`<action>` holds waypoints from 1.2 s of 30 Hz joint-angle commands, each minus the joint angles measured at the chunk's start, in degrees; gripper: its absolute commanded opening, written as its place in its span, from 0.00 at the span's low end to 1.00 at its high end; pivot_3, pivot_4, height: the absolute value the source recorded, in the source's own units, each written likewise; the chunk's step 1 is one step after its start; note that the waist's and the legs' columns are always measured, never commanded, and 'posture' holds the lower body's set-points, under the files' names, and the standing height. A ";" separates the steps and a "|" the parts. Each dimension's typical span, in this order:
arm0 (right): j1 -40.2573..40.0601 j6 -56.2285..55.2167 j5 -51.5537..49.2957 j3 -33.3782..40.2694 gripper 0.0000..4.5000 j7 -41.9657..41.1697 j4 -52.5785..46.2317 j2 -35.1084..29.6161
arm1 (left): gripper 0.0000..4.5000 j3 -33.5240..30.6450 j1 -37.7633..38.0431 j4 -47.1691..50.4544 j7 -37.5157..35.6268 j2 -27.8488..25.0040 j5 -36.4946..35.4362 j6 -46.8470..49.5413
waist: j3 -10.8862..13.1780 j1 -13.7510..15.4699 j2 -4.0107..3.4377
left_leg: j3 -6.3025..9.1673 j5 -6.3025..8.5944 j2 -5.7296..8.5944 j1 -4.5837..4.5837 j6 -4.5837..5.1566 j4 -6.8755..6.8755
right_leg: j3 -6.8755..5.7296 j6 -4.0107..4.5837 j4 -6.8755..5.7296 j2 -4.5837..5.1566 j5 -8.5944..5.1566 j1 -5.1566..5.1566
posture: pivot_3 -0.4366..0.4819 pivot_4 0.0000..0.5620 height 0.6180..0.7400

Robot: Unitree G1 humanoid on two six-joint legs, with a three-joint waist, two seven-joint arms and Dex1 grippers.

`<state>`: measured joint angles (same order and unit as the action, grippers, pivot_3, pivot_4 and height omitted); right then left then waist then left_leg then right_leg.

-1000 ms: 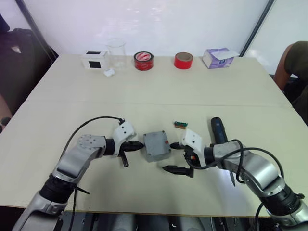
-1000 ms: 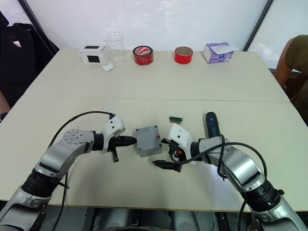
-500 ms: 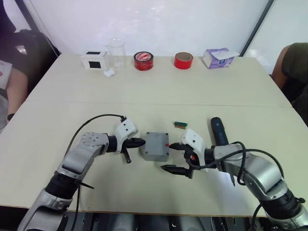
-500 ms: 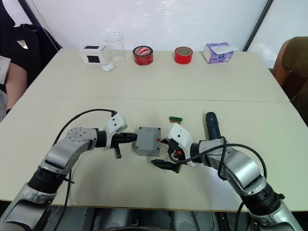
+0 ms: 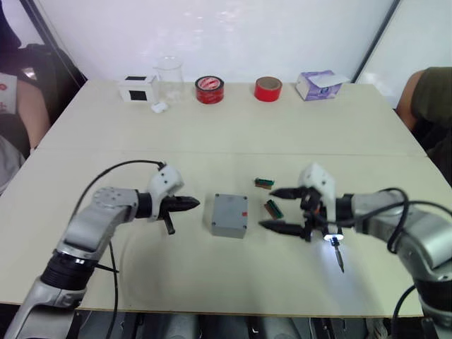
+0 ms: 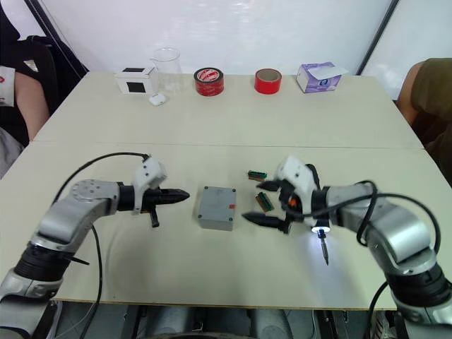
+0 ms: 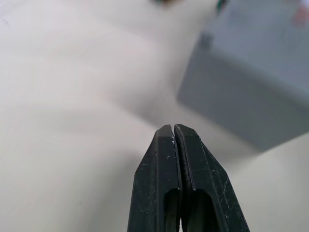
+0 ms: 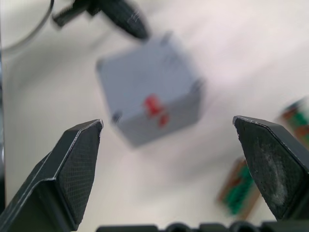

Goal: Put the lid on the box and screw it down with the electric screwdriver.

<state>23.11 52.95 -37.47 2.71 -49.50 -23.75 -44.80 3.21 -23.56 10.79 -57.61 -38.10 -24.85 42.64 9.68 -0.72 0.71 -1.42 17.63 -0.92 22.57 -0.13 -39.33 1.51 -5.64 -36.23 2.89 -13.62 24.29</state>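
Box, square matte grey, lidded, red mark at 3 o'clock edge, sits mid-counter. Left gripper at 9 o'clock, jaws closed; right gripper at 3 o'clock, jaws spread wide, empty.

I see two red tape rolls along the bench's far edge. Left of them stand a clear beaker and a white-and-black cube; right, a tissue box.
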 commanded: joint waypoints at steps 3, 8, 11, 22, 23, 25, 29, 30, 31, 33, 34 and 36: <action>6.56 -13.22 9.15 -5.15 0.99 -0.34 18.25 6.16 | 0.00 -5.07 -3.59 2.66 0.92 0.98 -7.74 5.13 | 0.00 -0.05 0.01 | -0.01 0.00 0.01 -0.05 0.00 0.01 | 0.01 0.00 0.00 -0.03 0.00 -0.05 | 0.48 0.27 1.00; 11.20 -25.73 16.48 -8.21 0.75 -0.25 34.25 12.54 | 0.00 -5.21 -3.03 5.21 2.99 1.31 -9.73 6.98 | 0.01 -0.10 -0.01 | -0.07 -0.01 0.02 -0.04 -0.01 0.05 | 0.08 0.00 0.00 -0.02 0.00 0.00 | 0.48 0.27 1.00; 12.86 -30.32 19.35 -9.27 0.52 -1.26 40.02 14.33 | 0.00 -5.31 -2.35 6.39 4.17 1.09 -10.35 7.70 | 0.01 -0.05 -0.01 | -0.09 -0.03 0.02 -0.04 -0.05 0.05 | 0.11 0.01 -0.01 0.00 0.01 0.00 | 0.48 0.27 1.00; 13.23 -34.17 23.99 -10.39 0.36 -3.26 43.32 16.33 | 0.00 -6.03 0.82 10.86 7.87 0.05 -12.63 9.68 | 0.01 -0.04 -0.02 | -0.07 -0.06 0.01 -0.05 -0.12 0.06 | 0.11 0.02 -0.03 0.03 0.01 0.01 | 0.48 0.27 1.00; 13.20 -34.20 24.30 -10.39 0.36 -3.21 43.33 16.37 | 0.00 -6.02 0.81 10.91 8.03 -0.02 -12.77 9.74 | 0.01 -0.05 -0.02 | -0.07 -0.08 0.01 -0.05 -0.14 0.06 | 0.11 0.02 -0.03 0.03 0.02 0.00 | 0.48 0.27 1.00; 13.22 -34.32 24.88 -10.27 0.36 -3.10 43.73 16.45 | 0.00 -5.90 0.71 10.93 8.38 -0.17 -13.12 9.77 | 0.01 -0.09 -0.02 | -0.07 -0.08 0.02 -0.05 -0.15 0.06 | 0.11 0.03 -0.03 0.03 0.02 0.00 | 0.48 0.27 1.00; 12.92 -34.63 26.06 -10.04 0.36 -2.85 44.49 16.44 | 0.00 -5.59 0.75 11.10 8.84 -0.21 -13.39 9.69 | 0.01 -0.12 -0.02 | -0.07 -0.09 0.02 -0.05 -0.16 0.07 | 0.11 0.03 -0.03 0.02 0.02 0.01 | 0.48 0.27 1.00; 12.81 -34.66 26.24 -10.00 0.36 -2.83 44.59 16.41 | 0.00 -5.54 0.76 11.16 8.88 -0.24 -13.45 9.70 | 0.01 -0.12 -0.02 | -0.07 -0.09 0.02 -0.05 -0.16 0.07 | 0.11 0.03 -0.03 0.02 0.02 0.01 | 0.48 0.27 1.00; 12.69 -34.66 26.35 -9.97 0.36 -2.87 44.56 16.41 | 0.00 -5.50 0.79 11.21 8.90 -0.31 -13.53 9.70 | 0.01 -0.11 -0.02 | -0.07 -0.09 0.02 -0.06 -0.17 0.07 | 0.11 0.03 -0.03 0.03 0.02 0.01 | 0.48 0.27 1.00; 12.56 -34.66 26.49 -9.85 0.36 -2.97 44.60 16.45 | 0.00 -5.30 0.62 10.93 8.83 -0.46 -13.54 9.55 | 0.01 -0.10 -0.02 | -0.07 -0.10 0.02 -0.05 -0.18 0.07 | 0.11 0.03 -0.03 0.03 0.02 0.01 | 0.48 0.27 1.00; 12.49 -34.57 26.49 -9.70 0.36 -2.93 44.59 16.51 | 0.00 -5.21 0.54 10.80 8.79 -0.56 -13.55 9.46 | 0.01 -0.11 -0.02 | -0.08 -0.10 0.02 -0.06 -0.18 0.07 | 0.11 0.03 -0.03 0.03 0.02 0.01 | 0.48 0.27 1.00; 12.41 -34.25 26.38 -9.41 0.36 -2.88 44.50 16.65 | 0.00 -5.13 0.46 10.67 8.80 -0.70 -13.66 9.39 | 0.01 -0.13 -0.02 | -0.08 -0.10 0.02 -0.05 -0.18 0.07 | 0.11 0.03 -0.03 0.03 0.02 0.01 | 0.48 0.27 1.00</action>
<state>35.25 19.16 -10.81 -8.11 -52.26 21.71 -28.04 -1.10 -22.48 20.07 -48.55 -38.22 -37.67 52.41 9.69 -0.84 0.69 -1.50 17.53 -0.90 22.51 -0.31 -39.26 1.62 -5.61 -36.26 2.91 -13.60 24.30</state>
